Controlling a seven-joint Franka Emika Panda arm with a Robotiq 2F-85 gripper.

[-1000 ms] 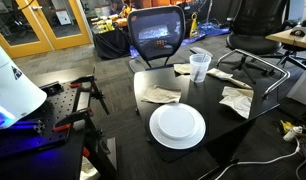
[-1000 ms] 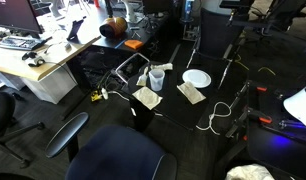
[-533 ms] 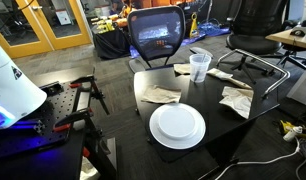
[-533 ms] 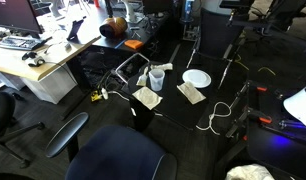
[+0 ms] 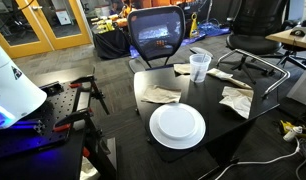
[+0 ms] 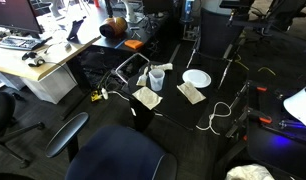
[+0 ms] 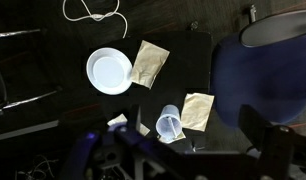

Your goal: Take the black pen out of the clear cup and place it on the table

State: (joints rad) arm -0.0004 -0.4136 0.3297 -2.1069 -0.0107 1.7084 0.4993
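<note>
The clear cup [image 5: 200, 67] stands upright near a far edge of the glossy black table [image 5: 208, 125]. It also shows in an exterior view [image 6: 155, 77] and from above in the wrist view [image 7: 170, 124]. The black pen [image 7: 171, 122] shows only as a thin faint line inside the cup; it is too small to make out in the exterior views. My gripper [image 7: 178, 152] hangs high above the table. Its two dark blurred fingers sit wide apart at the bottom of the wrist view, open and empty, with the cup between them far below.
A flat white plate [image 5: 177, 125] lies at the table's near side. Tan napkins [image 5: 161, 95] [image 5: 236, 100] lie around the cup. A mesh office chair [image 5: 158, 35] stands behind the table, a blue chair [image 7: 263, 80] beside it. A white cable [image 7: 91, 12] lies on the floor.
</note>
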